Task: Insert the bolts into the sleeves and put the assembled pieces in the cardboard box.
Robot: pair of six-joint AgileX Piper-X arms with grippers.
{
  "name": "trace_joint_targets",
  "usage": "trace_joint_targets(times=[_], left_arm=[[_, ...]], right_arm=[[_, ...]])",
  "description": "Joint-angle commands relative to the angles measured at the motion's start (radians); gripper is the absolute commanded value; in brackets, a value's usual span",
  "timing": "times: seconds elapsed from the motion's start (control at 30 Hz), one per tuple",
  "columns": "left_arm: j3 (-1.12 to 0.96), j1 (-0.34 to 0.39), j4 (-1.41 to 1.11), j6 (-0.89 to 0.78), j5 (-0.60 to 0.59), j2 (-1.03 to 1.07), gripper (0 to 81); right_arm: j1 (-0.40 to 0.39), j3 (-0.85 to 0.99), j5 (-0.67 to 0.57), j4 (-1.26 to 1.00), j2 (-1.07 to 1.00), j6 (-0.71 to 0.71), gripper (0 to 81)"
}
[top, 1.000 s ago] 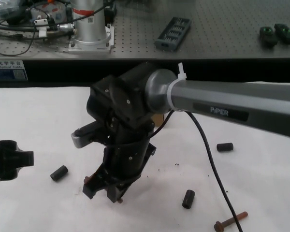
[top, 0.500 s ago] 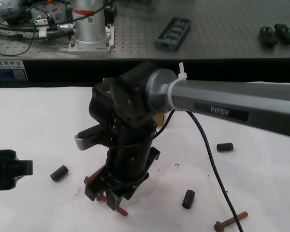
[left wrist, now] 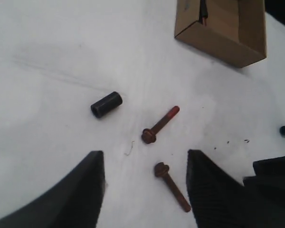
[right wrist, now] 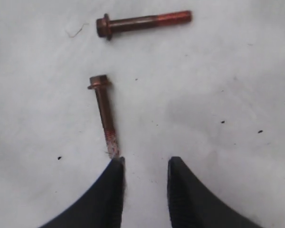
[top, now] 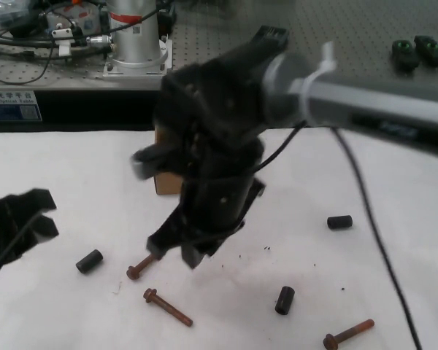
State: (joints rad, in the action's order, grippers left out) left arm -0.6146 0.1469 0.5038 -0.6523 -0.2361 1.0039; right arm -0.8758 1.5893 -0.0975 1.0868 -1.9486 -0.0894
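**Right arm comes up with nothing in its fingers**

A white cloth (top: 58, 168) covers the bench, and a perforated metal table (top: 336, 44) with its clutter sits behind. Half a second ago the right gripper (right wrist: 145, 190) was down on the cloth, crouched over a pair of rusty bolts. Now that arm has risen clear and both bolts lie bare beneath it.

The near bolt (right wrist: 104, 114) points its threaded tip toward the gripper, and the far bolt (right wrist: 142, 21) lies crosswise beyond it, apart from the first. The right fingers stand a little apart with nothing between them.

The left gripper (left wrist: 145, 194) has tipped upward at the left of the cloth. Its fingers are spread wide and empty as it looks down on the same two bolts and a black sleeve (left wrist: 106, 104) near them.

A second sleeve (top: 284, 300), a third sleeve (top: 339, 222) and a third bolt (top: 348, 334) lie well apart toward the right. The cardboard box (left wrist: 223, 28) stands on the far side of the cloth, behind the raised arm.

To my eye the grab came to nothing. Every bolt and sleeve on the cloth is still separate, so the pick has to be made again. The two bolts do lie apart now, so either could be taken singly.
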Motion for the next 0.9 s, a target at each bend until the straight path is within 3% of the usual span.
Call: trace_joint_targets(times=[0.0,0.27,0.5,0.6,0.87], left_arm=[[-0.002,0.001,-0.026,-0.047,-0.025,0.019,38.4],[-0.002,0.043,-0.121,-0.177,-0.114,0.144,39.4],[-0.002,0.194,-0.238,-0.314,-0.124,0.235,46.2],[-0.002,0.228,-0.243,-0.318,-0.096,0.262,46.2],[-0.002,0.226,-0.236,-0.320,-0.100,0.272,46.2]], right_arm=[[0.011,-0.014,0.004,-0.009,0.019,-0.013,23.0],[0.088,-0.310,0.015,-0.153,0.168,-0.109,23.0],[0.137,-0.390,0.013,-0.146,0.222,-0.033,23.0],[0.143,-0.390,0.013,-0.140,0.222,-0.123,23.9],[0.143,-0.390,0.041,-0.156,0.222,-0.378,27.0]])
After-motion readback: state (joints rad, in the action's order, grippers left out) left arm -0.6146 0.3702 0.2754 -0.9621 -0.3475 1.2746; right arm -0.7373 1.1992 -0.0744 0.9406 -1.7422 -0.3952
